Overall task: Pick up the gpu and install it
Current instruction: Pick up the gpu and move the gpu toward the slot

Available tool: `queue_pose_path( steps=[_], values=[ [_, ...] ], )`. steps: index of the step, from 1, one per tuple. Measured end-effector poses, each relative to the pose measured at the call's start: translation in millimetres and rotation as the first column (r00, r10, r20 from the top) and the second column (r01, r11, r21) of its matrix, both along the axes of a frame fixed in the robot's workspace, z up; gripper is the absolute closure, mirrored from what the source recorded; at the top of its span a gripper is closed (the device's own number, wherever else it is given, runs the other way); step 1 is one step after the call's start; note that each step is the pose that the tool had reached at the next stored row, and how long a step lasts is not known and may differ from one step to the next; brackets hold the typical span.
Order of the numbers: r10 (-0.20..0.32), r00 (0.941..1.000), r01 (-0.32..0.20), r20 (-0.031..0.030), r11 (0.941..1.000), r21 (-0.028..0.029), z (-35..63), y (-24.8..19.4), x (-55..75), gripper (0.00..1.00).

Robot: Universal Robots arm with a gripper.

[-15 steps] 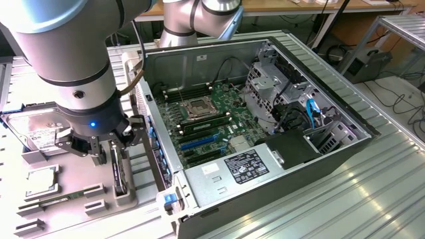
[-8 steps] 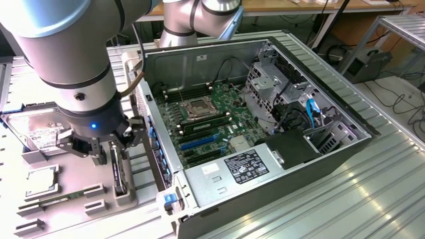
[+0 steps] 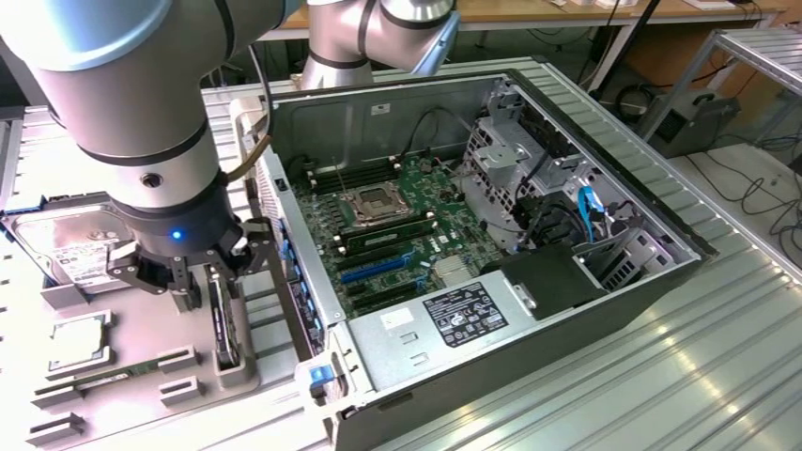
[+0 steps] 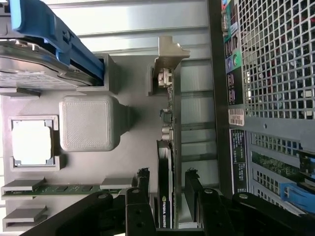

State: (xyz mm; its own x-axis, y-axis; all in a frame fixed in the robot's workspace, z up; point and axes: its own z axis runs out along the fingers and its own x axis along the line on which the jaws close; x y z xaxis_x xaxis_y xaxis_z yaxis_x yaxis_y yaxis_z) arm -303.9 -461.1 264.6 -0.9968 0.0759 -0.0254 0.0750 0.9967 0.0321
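The gpu [image 3: 224, 324] stands on its edge in a grey holder on the parts tray, at the exterior view's left of the open computer case. It is a slim black card, and its silver bracket [image 4: 170, 59] is at the end away from the gripper. My gripper [image 3: 207, 280] hangs right over the card. In the wrist view the gripper [image 4: 167, 174] is open, with one black finger [image 4: 142, 184] on each side of the gpu [image 4: 165, 162] and a small gap left on both sides.
The open computer case [image 3: 376, 103] lies on the metal table with its motherboard [image 3: 389, 225] and blue slots [image 3: 376, 270] exposed. On the tray sit a silver hard drive [image 3: 75, 249], a CPU [image 3: 78, 340] and a green memory stick [image 4: 64, 189].
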Motion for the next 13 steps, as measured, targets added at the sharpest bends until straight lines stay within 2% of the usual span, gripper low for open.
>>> queue_pose_path(
  steps=[6, 13],
  values=[
    [0.0, 1.0, 0.0, 0.0001, 1.0, 0.0002, -4.0, 5.7, -0.1, 0.58],
    [0.0, 1.0, 0.0, 0.0, 1.0, 0.0001, -11.3, 6.7, -1.0, 0.58]
  ],
)
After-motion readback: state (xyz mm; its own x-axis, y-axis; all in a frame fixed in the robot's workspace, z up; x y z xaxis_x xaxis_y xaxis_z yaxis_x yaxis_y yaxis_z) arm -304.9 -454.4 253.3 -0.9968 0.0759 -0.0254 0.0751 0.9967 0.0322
